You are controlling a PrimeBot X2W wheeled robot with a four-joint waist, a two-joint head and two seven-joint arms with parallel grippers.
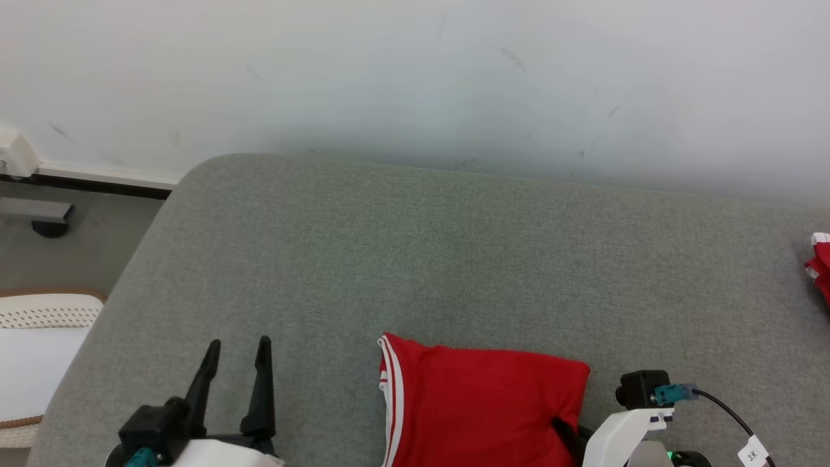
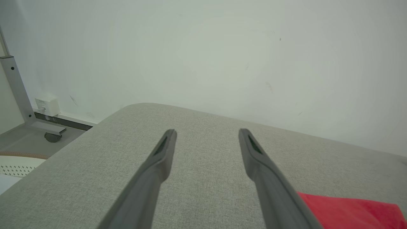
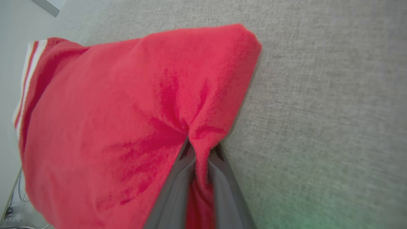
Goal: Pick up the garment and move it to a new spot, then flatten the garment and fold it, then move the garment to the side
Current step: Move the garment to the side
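Right wrist view: right hand [image 3: 202, 147] clamped on red garment [image 3: 111, 111] edge.

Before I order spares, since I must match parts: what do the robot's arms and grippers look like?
The left gripper has two long, tapering black fingers on a black base; the left forearm is white, with a teal connector. The right gripper has the same dark fingers; the white right forearm carries a black camera block with a teal plug, a black cable and a white tag.

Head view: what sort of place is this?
Likely an indoor test room: a grey upholstered surface holding a red garment, a scuffed white wall, a wheeled metal stand.
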